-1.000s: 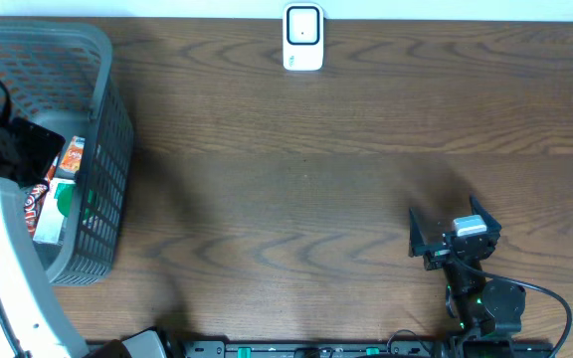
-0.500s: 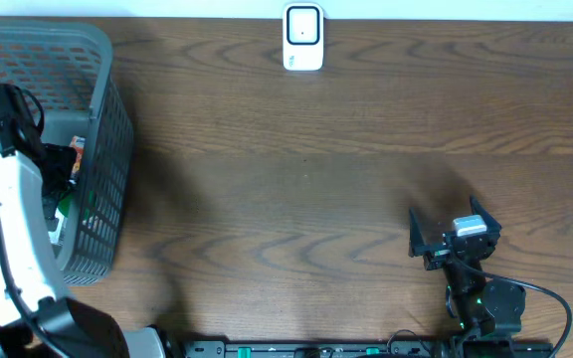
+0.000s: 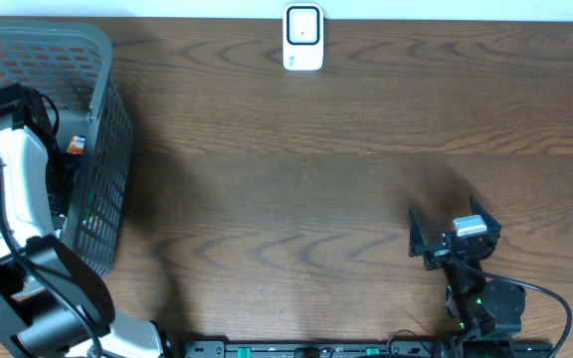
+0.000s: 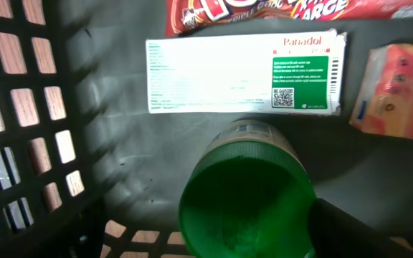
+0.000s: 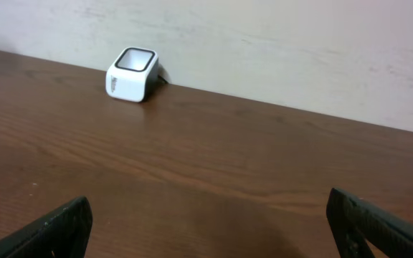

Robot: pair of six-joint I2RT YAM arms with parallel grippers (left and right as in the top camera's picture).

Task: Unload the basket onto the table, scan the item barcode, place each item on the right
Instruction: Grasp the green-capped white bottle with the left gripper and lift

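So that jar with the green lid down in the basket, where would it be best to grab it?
Probably by the round green lid, coming straight down from above. The jar seems to stand upright, lid facing up, so its rim gives two opposite sides to pinch. The basket wall and the flat Panadol box are close by, so a sideways approach looks cramped.

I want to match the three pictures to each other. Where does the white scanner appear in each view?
Overhead: the scanner stands at the top centre, at the far edge of the table.
Left wrist: not in it; this view looks down into the basket.
Right wrist: the scanner is at the upper left, near the wall.
Shared landmark: the brown wooden table, seen through the basket's holes in the left wrist view.
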